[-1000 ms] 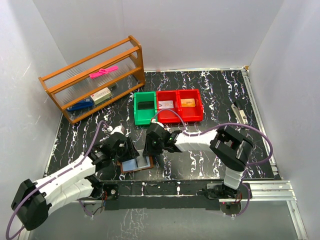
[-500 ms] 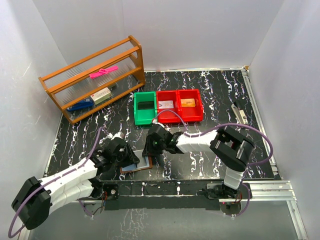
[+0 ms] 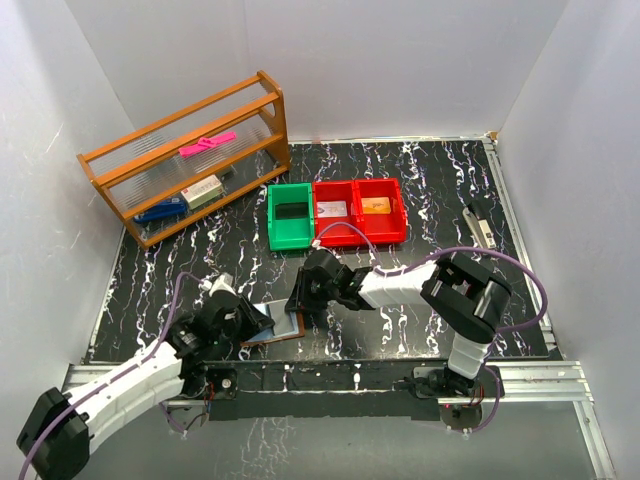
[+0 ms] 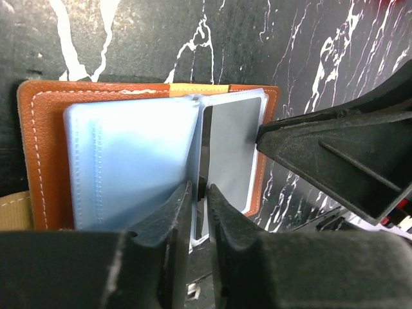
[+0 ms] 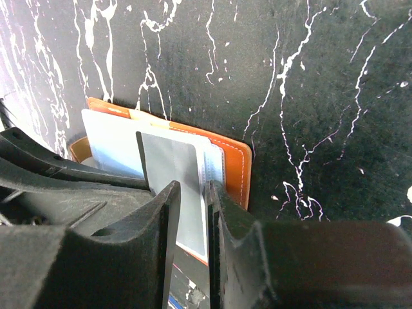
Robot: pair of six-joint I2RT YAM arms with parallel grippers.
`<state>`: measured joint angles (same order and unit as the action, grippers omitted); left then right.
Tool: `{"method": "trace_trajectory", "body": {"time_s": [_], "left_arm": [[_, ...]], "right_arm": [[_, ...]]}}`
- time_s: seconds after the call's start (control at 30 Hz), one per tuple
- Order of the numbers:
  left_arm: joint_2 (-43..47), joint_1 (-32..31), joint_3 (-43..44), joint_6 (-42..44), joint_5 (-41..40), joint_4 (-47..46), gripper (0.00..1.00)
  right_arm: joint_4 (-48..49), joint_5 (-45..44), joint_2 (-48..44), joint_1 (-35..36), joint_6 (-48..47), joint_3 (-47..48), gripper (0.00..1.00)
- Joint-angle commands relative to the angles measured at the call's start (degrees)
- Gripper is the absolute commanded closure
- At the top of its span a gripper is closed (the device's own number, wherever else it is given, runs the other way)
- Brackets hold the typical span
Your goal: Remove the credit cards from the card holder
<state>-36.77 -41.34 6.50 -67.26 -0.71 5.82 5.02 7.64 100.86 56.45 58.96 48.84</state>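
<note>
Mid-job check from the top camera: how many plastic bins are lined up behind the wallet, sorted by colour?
Green bin: 1
Red bins: 2
Total: 3
</note>
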Motion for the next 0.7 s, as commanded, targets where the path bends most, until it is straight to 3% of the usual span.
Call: {"method": "trace_trajectory", "body": {"time_s": [0.0,0.17,0.27,0.33,0.47,0.67], "left_arm": [[-0.01,1.17,-1.78,-1.37,0.27,1.10,0.88],[0.73,3.82,-2.74,-0.40,2.87,-1.32,0.93],[-0.96,6.75,-4.17,1.38,8.32,-8.41,0.94],[-4.67,7.67,-4.74,2.74,12.79,-15.56,1.00],[-15.27,7.68,-2.71,4.78,18.72,-26.62,1.00],[-24.23,7.31,0.10,2.94,19.72,-36.62,1.00]], "right_arm": [[-5.02,0.36,1.06,0.19,-0.49,-2.63,0.78],[-4.26,1.21,1.62,-0.03,-0.52,-2.69,0.78],[-4.05,1.10,1.33,-0.26,-0.35,-3.08,0.78],[-4.26,0.73,0.55,-0.92,-0.30,-3.33,0.78],[-4.31,0.82,-2.08,-3.61,-1.23,-3.96,0.78],[-5.96,1.58,-7.48,-8.75,-4.95,-4.87,0.77]]}}
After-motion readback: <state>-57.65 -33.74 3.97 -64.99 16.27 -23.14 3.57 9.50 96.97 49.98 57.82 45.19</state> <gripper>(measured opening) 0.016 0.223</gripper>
